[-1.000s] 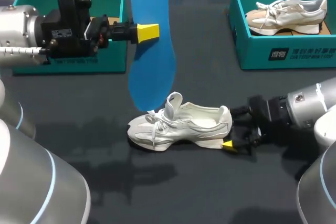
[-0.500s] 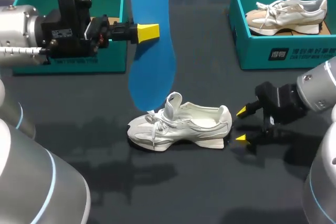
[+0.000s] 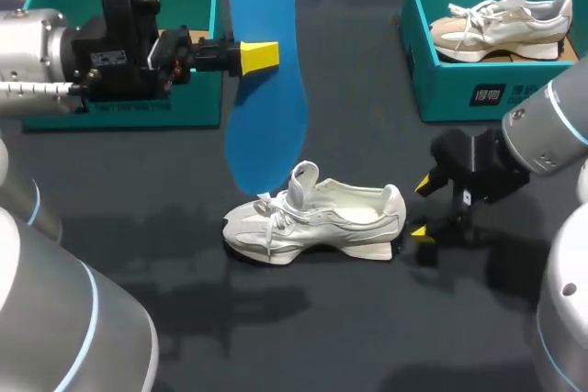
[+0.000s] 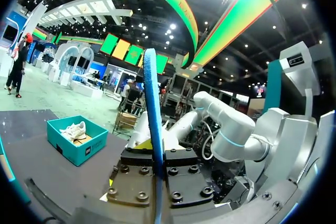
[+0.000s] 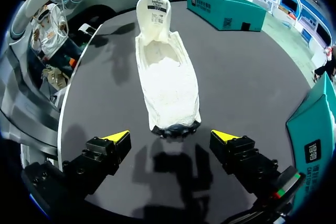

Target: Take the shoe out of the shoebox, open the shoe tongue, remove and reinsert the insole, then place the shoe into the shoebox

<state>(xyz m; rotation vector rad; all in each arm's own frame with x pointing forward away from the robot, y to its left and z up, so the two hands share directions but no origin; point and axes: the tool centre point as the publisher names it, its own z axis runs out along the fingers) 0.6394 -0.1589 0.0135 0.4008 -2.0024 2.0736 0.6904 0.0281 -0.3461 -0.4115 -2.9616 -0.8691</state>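
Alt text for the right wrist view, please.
A white sneaker with its tongue raised lies on the dark table, heel toward the right gripper, whose open yellow-tipped fingers sit just short of it, not touching. A teal cardboard shoebox stands beyond.

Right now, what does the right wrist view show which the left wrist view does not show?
Only the right wrist view: the white shoe lying on the table, heel toward the open right claw, with its tongue raised at the far end. Only the left wrist view: the blue insole standing edge-on, clamped in the left claw, and a second shoe lying inside a teal shoebox. Both share the dark table and a teal shoebox.
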